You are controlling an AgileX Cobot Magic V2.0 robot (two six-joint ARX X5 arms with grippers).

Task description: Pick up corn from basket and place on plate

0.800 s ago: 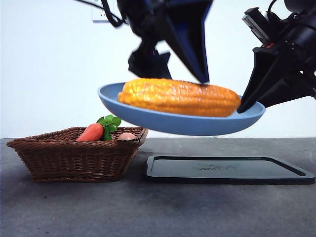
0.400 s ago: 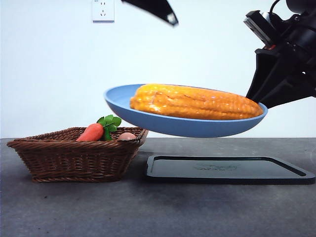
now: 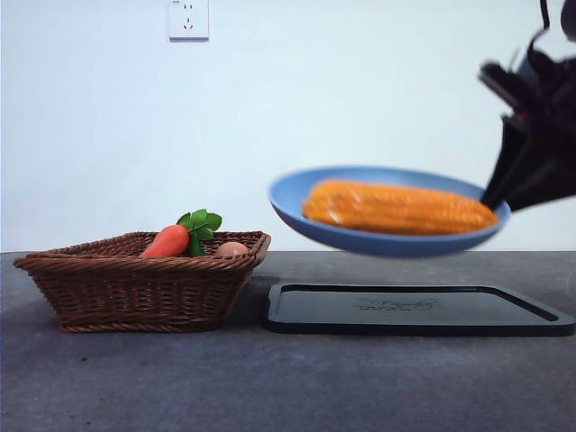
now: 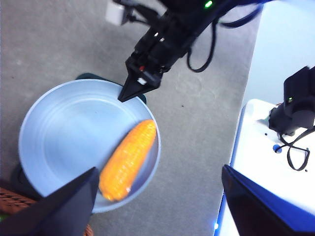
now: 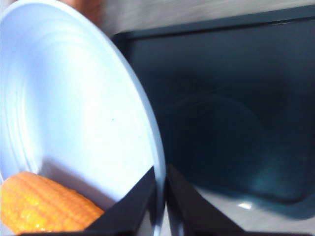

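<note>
We see a matt, smooth blue plate (image 3: 387,241) bearing bumpy-kernelled corn (image 3: 399,208), a rough woven wicker basket (image 3: 135,290), a smooth black tray (image 3: 418,310) with a slight sheen, and a dull grey table (image 3: 270,378).

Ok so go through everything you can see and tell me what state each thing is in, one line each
corn: lying on its side in the plate.
plate: held in the air above the tray, tilted, gripped at its rim.
right gripper: shut on the plate's rim.
left gripper: open, empty, high above the plate.
basket: upright on the table, holding a carrot.
carrot: resting in the basket.
tray: flat on the table, nothing on it.
</note>
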